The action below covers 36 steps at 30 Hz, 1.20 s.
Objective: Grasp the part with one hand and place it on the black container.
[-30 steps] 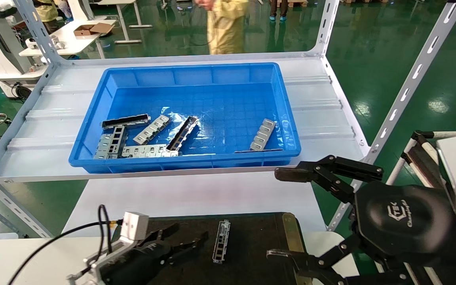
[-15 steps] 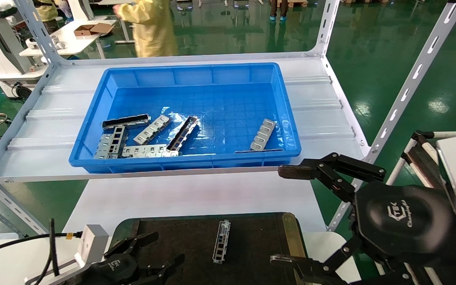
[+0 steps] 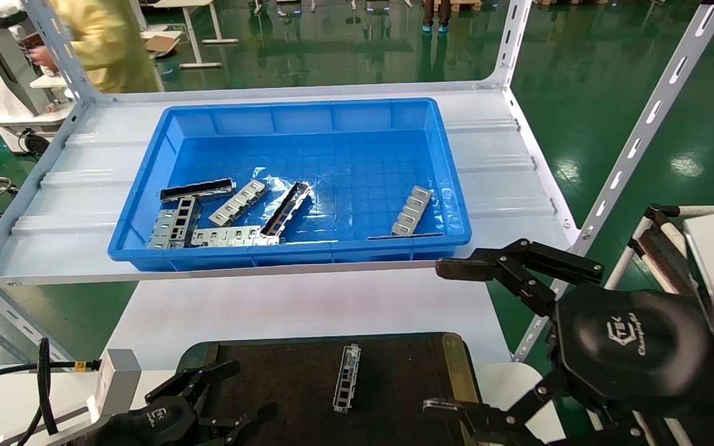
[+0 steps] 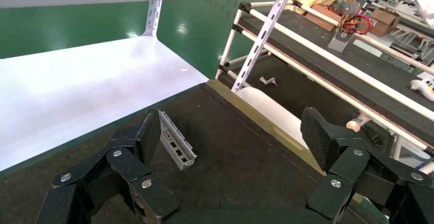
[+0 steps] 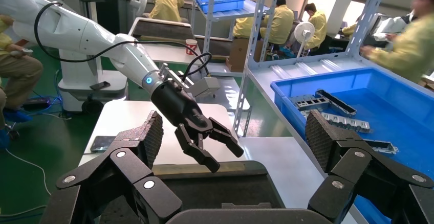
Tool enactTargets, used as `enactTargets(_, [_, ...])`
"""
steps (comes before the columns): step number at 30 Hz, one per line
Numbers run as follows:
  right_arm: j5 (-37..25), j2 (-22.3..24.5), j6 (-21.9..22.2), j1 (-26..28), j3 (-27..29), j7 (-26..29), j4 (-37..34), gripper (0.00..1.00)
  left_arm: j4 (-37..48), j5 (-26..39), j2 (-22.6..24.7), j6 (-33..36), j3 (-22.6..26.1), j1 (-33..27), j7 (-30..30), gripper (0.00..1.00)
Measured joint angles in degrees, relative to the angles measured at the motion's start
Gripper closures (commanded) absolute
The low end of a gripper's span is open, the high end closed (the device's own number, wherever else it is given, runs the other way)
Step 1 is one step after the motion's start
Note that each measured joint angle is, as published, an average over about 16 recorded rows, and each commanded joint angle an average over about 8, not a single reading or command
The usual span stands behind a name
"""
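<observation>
The part (image 3: 346,378), a narrow silver-grey channel with rectangular cut-outs, lies flat on the black container (image 3: 394,365). It also shows in the left wrist view (image 4: 176,144), resting free on the container (image 4: 240,152). My left gripper (image 3: 248,390) is open and empty, high over the container's near left corner, left of the part and apart from it. In the right wrist view the left gripper (image 5: 223,158) hangs open above the container (image 5: 204,188). My right gripper (image 3: 444,337) is wide open and empty, beside the container's right edge.
A blue bin (image 3: 289,257) stands on the white shelf (image 3: 506,186) behind, holding several metal strips and channels (image 3: 233,214). A white table surface (image 3: 307,306) lies between shelf and container. Slotted shelf posts (image 3: 636,142) rise on the right.
My left gripper has drawn back toward the lower left, away from the part, staying open. The part has not moved. The right gripper is almost still. A person behind walked left.
</observation>
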Motion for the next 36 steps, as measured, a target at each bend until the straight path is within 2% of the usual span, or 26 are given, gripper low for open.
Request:
enactTargets(8, [0.01,0.01,0.01,0.0,-0.01,-0.01,0.0,0.0,0.19,0.9,0.91,-0.45,0.87,-1.45,-0.7,0.0])
enactTargets(21, [0.03,0.01,0.02,0.01,-0.04,-0.02,0.0,0.0,-1.28,5.8,4.37,-4.61,5.15,-6.56,-4.65,0.0])
enactTargets(36, [0.04,0.02,0.02,0.01,-0.06,-0.03,0.0,0.0,-3.81,5.7,0.13,-4.48,5.09,-8.11,-8.94,0.0])
